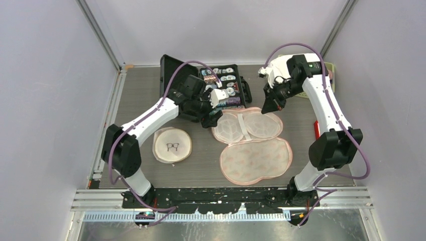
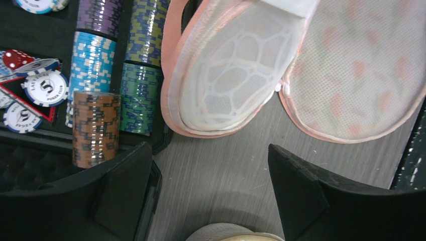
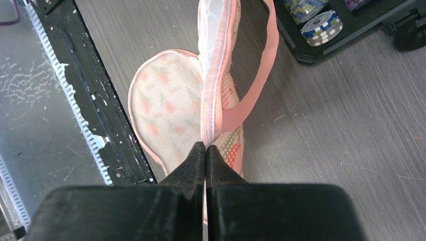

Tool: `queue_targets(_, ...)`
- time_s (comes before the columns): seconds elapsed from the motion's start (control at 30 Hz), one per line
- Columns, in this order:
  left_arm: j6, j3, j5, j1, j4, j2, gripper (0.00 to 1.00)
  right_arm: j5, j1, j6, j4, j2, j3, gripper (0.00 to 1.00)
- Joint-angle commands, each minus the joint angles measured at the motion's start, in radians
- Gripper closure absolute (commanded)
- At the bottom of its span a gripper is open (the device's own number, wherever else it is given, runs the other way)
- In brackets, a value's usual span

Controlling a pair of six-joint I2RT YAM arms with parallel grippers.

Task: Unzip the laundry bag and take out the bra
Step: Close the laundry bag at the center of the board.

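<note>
Your right pincer (image 3: 206, 146) pinches the soft pink mesh laundry bag (image 1: 256, 159) at its far rim; your left pincer (image 2: 208, 148) is spread. It's light and floppy, so hold the stiffer zipped edge.

Pale lavender walls (image 1: 45, 75) enclose a grey wood-grain table (image 1: 135, 85) (soft, even light); aluminium rails (image 1: 95, 198) run along the frame's bottom edge.

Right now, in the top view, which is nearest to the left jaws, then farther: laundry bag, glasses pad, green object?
1. laundry bag, directly beside them, on the right.
2. glasses pad, toward the near-left side.
3. green object, far right corner.
</note>
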Motion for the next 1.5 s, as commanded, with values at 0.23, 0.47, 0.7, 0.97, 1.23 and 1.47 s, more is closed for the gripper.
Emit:
queue_targets(0.23, 0.097, 0.013, 0.069, 0.009, 0.146, 0.06, 0.18, -0.055, 0.009, -0.088, 0.005, -0.113, -0.032, 0.99)
queue_targets(0.47, 0.147, -0.003, 0.083, 0.008, 0.166, 0.081, 0.24, -0.039, 0.01, -0.114, 0.013, -0.151, -0.054, 0.99)
queue_targets(0.7, 0.11, -0.034, 0.102, 0.03, 0.262, 0.09, 0.26, -0.044, 0.01, -0.122, 0.013, -0.169, -0.05, 1.0)
queue_targets(0.97, 0.106, -0.005, 0.194, 0.03, 0.214, 0.111, 0.54, -0.018, 0.011, -0.079, 0.09, -0.186, -0.085, 0.99)
queue_targets(1.23, 0.05, 0.025, 0.223, 0.03, 0.181, 0.066, 1.0, -0.002, 0.001, -0.018, 0.183, -0.202, -0.11, 0.99)
queue_targets(1.47, 0.012, 0.047, 0.066, 0.019, 0.16, 0.002, 1.0, 0.049, -0.081, 0.048, 0.255, -0.163, -0.108, 0.99)
